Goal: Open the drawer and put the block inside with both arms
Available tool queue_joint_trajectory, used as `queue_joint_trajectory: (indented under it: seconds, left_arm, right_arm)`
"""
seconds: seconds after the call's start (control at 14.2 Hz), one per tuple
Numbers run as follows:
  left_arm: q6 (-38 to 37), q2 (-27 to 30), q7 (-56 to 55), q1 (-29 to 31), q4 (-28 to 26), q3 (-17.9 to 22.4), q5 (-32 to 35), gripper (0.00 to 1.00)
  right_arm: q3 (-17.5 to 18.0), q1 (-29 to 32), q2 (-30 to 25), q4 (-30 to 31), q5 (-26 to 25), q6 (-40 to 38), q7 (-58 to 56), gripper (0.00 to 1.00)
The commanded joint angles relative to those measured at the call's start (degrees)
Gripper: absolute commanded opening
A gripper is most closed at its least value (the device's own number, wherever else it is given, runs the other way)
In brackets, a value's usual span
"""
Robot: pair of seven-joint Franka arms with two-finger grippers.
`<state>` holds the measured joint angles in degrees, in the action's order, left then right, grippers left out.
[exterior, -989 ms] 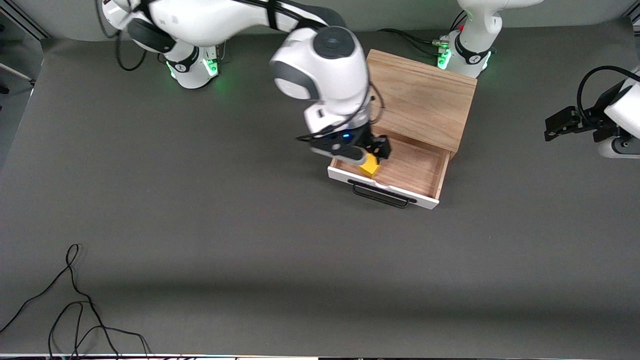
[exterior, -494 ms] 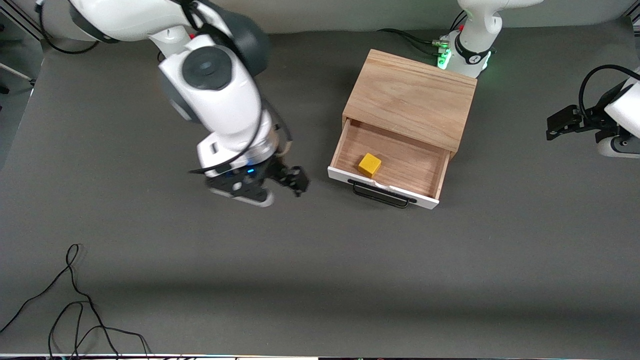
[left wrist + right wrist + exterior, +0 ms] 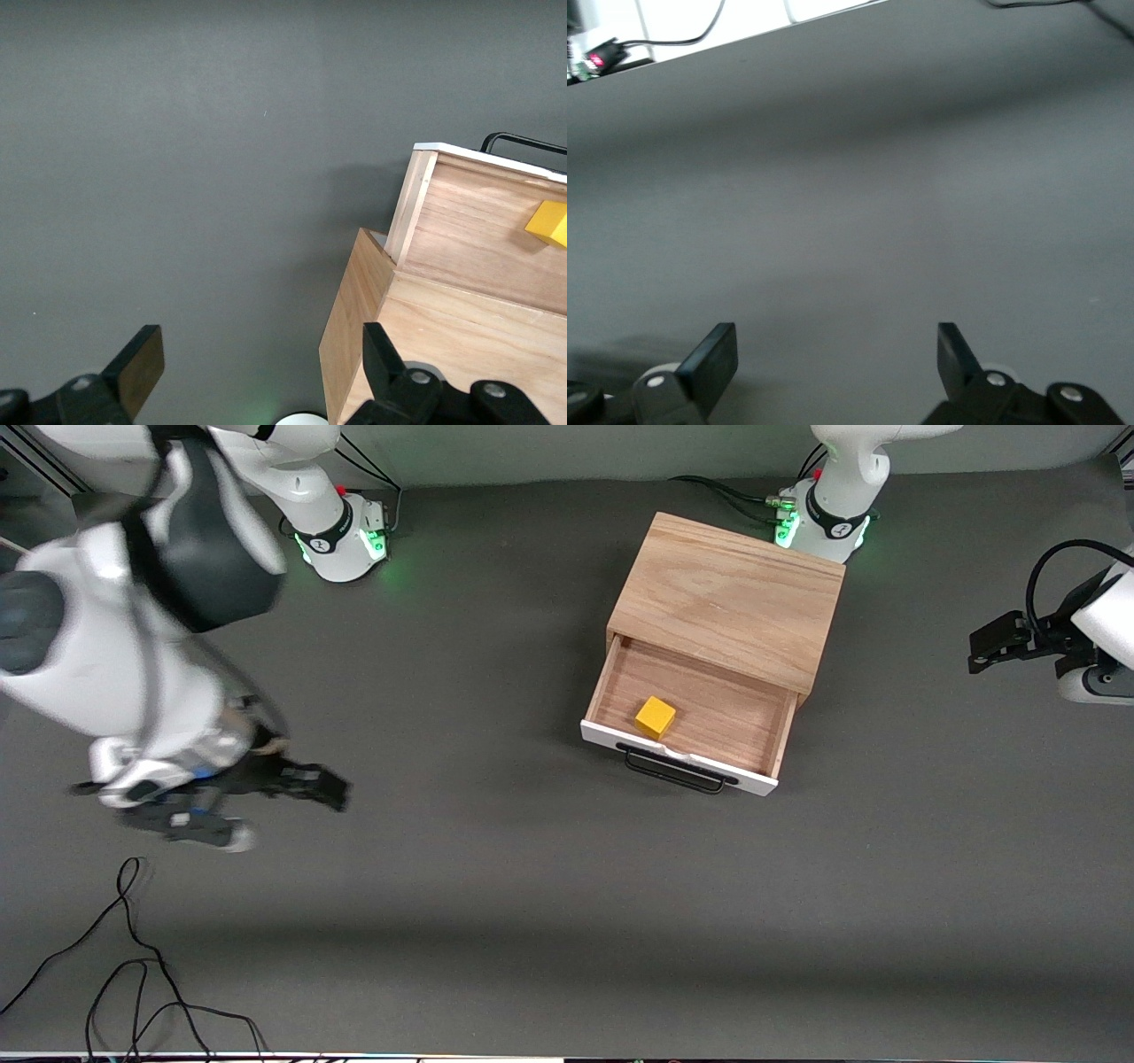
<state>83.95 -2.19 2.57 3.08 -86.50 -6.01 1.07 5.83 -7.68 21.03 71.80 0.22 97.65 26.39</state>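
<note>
The light oak box (image 3: 726, 598) stands near the left arm's base. Its drawer (image 3: 709, 722) is pulled open, with the white front panel and black bar handle (image 3: 678, 772) toward the front camera. The yellow block (image 3: 656, 716) lies on the drawer's wooden floor, free of any gripper. My right gripper (image 3: 306, 784) is open and empty over bare mat toward the right arm's end; its wrist view (image 3: 833, 354) shows mostly mat. My left gripper (image 3: 979, 651) waits open and empty beside the box at the left arm's end. Its wrist view (image 3: 261, 363) shows the box (image 3: 461, 354), the drawer (image 3: 478, 239) and the block (image 3: 549, 223).
Loose black cables (image 3: 133, 957) lie on the grey mat at the corner nearest the front camera, at the right arm's end. The arm bases (image 3: 341, 536) (image 3: 824, 522) stand along the table's edge farthest from the front camera.
The right gripper let go of the block in the drawer and swung away toward the right arm's end of the table. The block stays in the drawer. The left arm has not moved.
</note>
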Motion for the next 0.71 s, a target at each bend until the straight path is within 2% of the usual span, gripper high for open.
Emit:
queue_joint_trajectory:
  seconds: [0.0, 0.21, 0.42, 0.64]
  left_arm:
    - [0.3, 1.1, 1.1, -0.6, -1.0, 0.6, 0.6, 1.00]
    - [0.3, 1.1, 1.1, -0.6, -1.0, 0.6, 0.6, 1.00]
    - [0.3, 1.1, 1.1, -0.7, -1.1, 0.5, 1.0, 1.00]
    - [0.3, 1.0, 1.1, -0.7, -1.1, 0.5, 1.0, 1.00]
  right_arm:
    - [-8.8, -0.7, -7.2, 8.8, 4.8, 0.7, -10.0, 1.00]
    - [-15.0, -0.5, -10.5, 12.8, 4.8, 0.6, -17.9, 1.00]
    - [-15.6, -0.4, -14.5, 19.8, 4.7, 2.1, -20.0, 1.00]
    - [-15.6, -0.3, -14.9, 20.7, 4.3, 1.5, -20.8, 1.00]
